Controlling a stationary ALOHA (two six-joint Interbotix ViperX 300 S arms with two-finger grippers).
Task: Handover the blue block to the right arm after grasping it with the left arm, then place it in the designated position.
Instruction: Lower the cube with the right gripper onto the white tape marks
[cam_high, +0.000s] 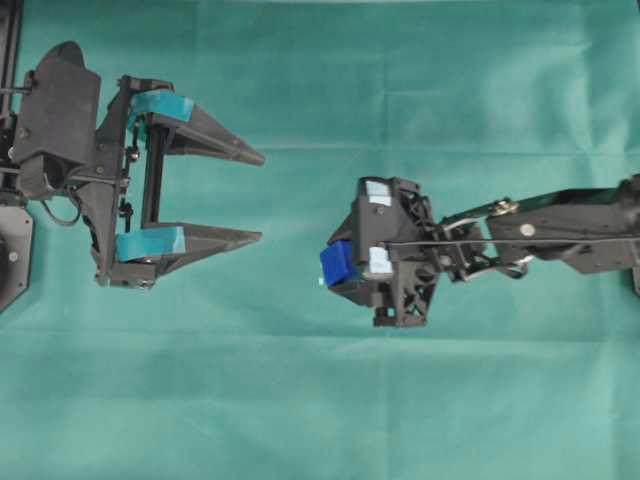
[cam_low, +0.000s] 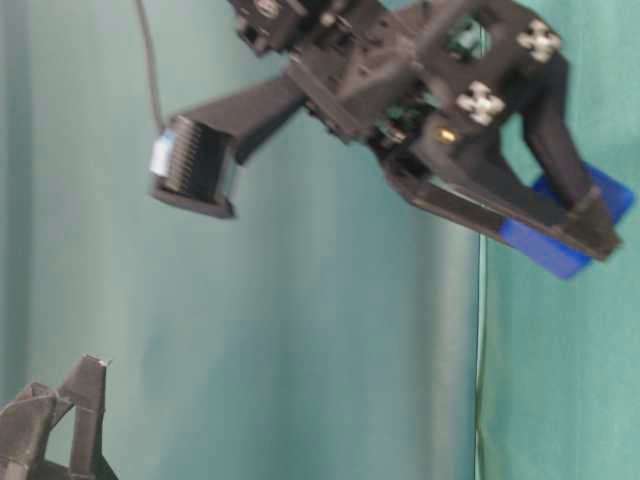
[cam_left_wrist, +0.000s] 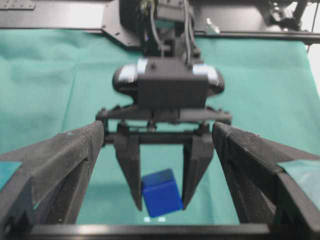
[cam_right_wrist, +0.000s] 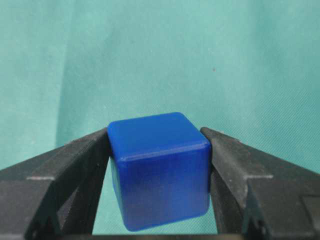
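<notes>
The right arm's jaws (cam_right_wrist: 159, 150) are clenched on the blue block (cam_right_wrist: 160, 170), one black finger pressed flat against each side face, with the block sitting near the fingertips and its front face clear. In the table-level view the block hangs tilted and clear of the tabletop. Away from the block, on the far left of the overhead view, the left arm's teal-taped jaws (cam_high: 255, 196) stand released and wide, holding nothing, pointing toward the block but well apart from it. Seen through those open jaws, two small white marks (cam_left_wrist: 154, 219) lie on the cloth just below the block; they are probably part of the designated position, the rest being hidden. The handover looks done, so the placing remains: the right arm would do well to level the block, centre it over the marks, lower until it rests, then open. The tabletop (cam_high: 320, 70) is covered by a lightly creased green cloth; black frame rails show beyond the block in the left wrist view.
</notes>
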